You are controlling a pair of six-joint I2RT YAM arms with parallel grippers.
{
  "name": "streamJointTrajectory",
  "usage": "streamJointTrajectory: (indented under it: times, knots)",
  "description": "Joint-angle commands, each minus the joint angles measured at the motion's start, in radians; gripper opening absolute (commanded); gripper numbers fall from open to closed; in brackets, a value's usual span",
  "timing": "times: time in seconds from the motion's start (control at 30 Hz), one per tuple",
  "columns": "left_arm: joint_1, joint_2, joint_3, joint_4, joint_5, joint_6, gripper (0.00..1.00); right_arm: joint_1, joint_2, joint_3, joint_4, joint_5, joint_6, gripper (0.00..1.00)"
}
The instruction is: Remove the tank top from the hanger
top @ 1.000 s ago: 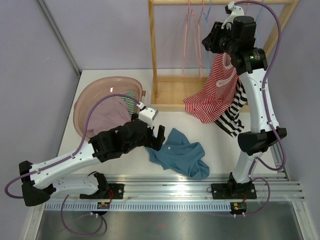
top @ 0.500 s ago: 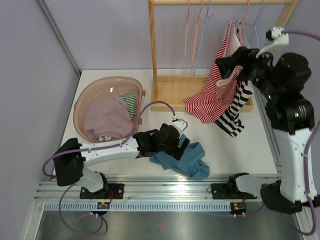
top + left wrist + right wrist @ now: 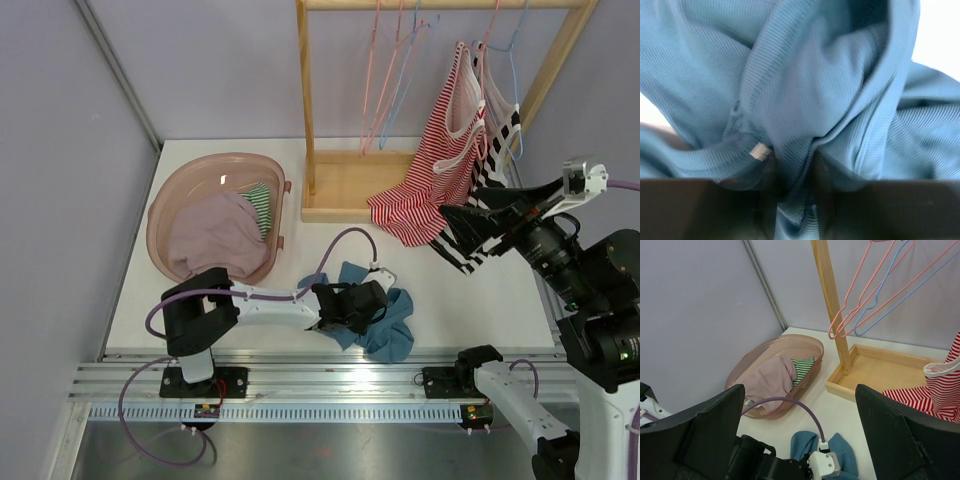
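The left gripper (image 3: 352,305) is pinched narrow on a fold of the blue top (image 3: 388,335), low in the middle of the frame on the worktop (image 3: 480,300), probably to clear it away. The right gripper (image 3: 462,225) stands wide and holds nothing, facing the rack (image 3: 305,110), likely lining up its next reach. The tank top (image 3: 440,165), red-and-white striped, hangs limp from its hanger (image 3: 490,28) at upper right, its hem slumped on the rack's base.

Both arms are done in white links with chunky black joints: left arm (image 3: 262,300), right arm (image 3: 600,310). Purple cables (image 3: 345,233) are looped along each. Broad matte-black fingers (image 3: 695,435) are fitted on the right pincer (image 3: 450,228).
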Motion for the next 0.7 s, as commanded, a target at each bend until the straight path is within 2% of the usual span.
streamJointTrajectory:
  times: [0.0, 0.23, 0.33, 0.47, 0.6, 0.67]
  knots:
    - [-0.012, -0.043, 0.015, 0.008, -0.081, -0.03, 0.0, 0.001, -0.025, 0.001, -0.026, -0.007, -0.006, 1.0]
    - [-0.001, -0.275, 0.113, -0.219, -0.329, -0.013, 0.0, -0.001, -0.061, -0.013, -0.063, 0.045, -0.026, 1.0]
    - [0.037, -0.35, 0.18, -0.337, -0.386, -0.01, 0.0, -0.001, -0.061, -0.017, -0.067, 0.056, -0.025, 0.99]
    - [0.143, -0.442, 0.245, -0.462, -0.412, -0.001, 0.0, -0.001, -0.056, -0.013, -0.084, 0.131, -0.022, 1.0]
    - [0.261, -0.526, 0.322, -0.536, -0.411, 0.027, 0.0, -0.001, -0.061, -0.011, -0.101, 0.347, -0.002, 0.99]
    - [0.337, -0.56, 0.38, -0.578, -0.405, 0.042, 0.0, -0.001, -0.062, -0.005, -0.103, 0.355, -0.009, 0.99]
